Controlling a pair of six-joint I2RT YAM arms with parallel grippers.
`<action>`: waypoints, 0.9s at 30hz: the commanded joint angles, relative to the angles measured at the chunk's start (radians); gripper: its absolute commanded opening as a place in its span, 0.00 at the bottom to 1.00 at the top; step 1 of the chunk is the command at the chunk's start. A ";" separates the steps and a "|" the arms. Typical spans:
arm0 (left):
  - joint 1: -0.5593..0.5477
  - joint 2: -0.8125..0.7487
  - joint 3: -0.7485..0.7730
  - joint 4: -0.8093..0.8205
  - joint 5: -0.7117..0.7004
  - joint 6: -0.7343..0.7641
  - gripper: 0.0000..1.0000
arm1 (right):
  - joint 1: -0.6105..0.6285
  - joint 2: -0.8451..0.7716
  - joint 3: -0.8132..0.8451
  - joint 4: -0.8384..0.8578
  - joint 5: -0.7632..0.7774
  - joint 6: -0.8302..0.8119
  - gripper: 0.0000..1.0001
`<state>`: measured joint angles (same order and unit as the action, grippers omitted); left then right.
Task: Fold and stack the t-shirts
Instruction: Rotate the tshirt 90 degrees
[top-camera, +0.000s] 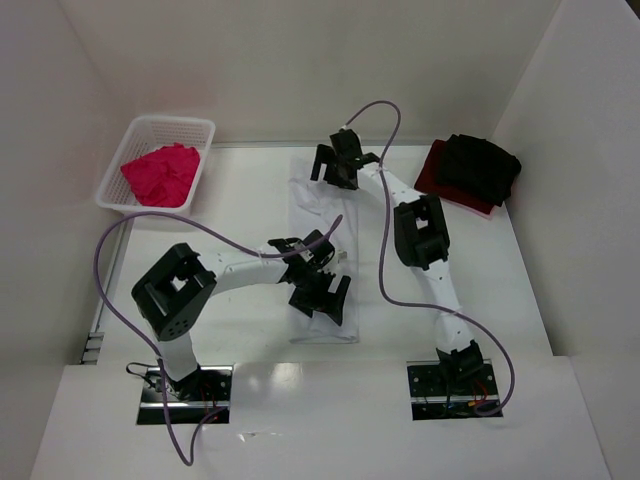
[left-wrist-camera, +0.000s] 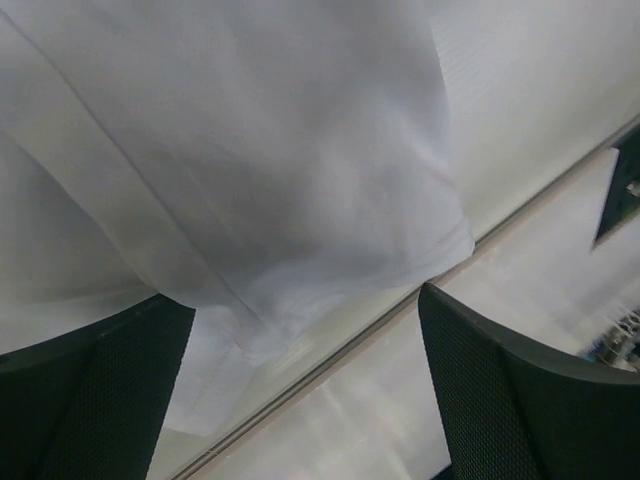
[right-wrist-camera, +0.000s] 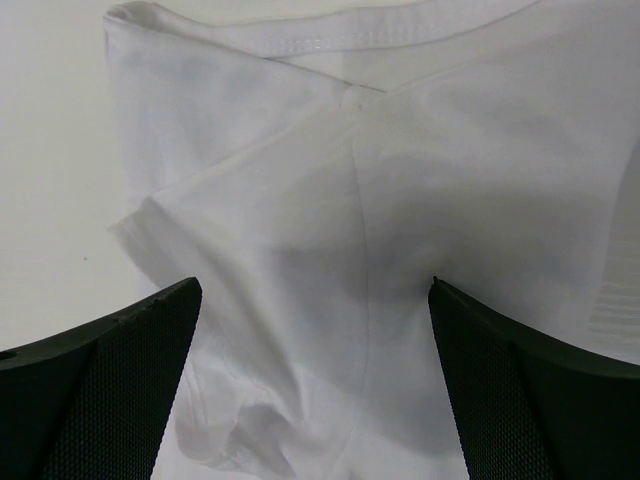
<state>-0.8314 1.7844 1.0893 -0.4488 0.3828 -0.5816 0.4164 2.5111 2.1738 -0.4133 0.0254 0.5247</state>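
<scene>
A white t-shirt (top-camera: 318, 215) lies as a long narrow strip down the middle of the table. My left gripper (top-camera: 322, 297) is open over its near end; the left wrist view shows the hem corner (left-wrist-camera: 300, 250) between my spread fingers (left-wrist-camera: 520, 400). My right gripper (top-camera: 338, 168) is open over the far end; the right wrist view shows a sleeve and collar (right-wrist-camera: 330, 200) between the fingers (right-wrist-camera: 530, 390). A black t-shirt (top-camera: 482, 166) lies folded on a dark red one (top-camera: 433, 176) at the back right. A pink-magenta t-shirt (top-camera: 160, 174) lies crumpled in the basket.
A white lattice basket (top-camera: 205, 150) stands at the back left. White walls close the table on the left, back and right. The table's near edge (left-wrist-camera: 400, 310) runs just beyond the shirt's hem. Purple cables loop over both arms.
</scene>
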 joint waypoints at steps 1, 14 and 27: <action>-0.005 -0.045 0.038 -0.053 -0.140 0.014 0.99 | 0.004 -0.059 0.023 -0.049 0.039 -0.034 1.00; 0.052 -0.588 -0.095 -0.065 -0.423 -0.205 0.99 | -0.016 -0.860 -0.733 0.174 -0.034 0.047 1.00; 0.112 -0.608 -0.299 -0.070 -0.274 -0.325 0.99 | 0.317 -1.435 -1.554 -0.005 -0.088 0.526 0.87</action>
<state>-0.7429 1.1492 0.8059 -0.5331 0.0410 -0.8787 0.6872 1.2030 0.6582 -0.4053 -0.0380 0.8837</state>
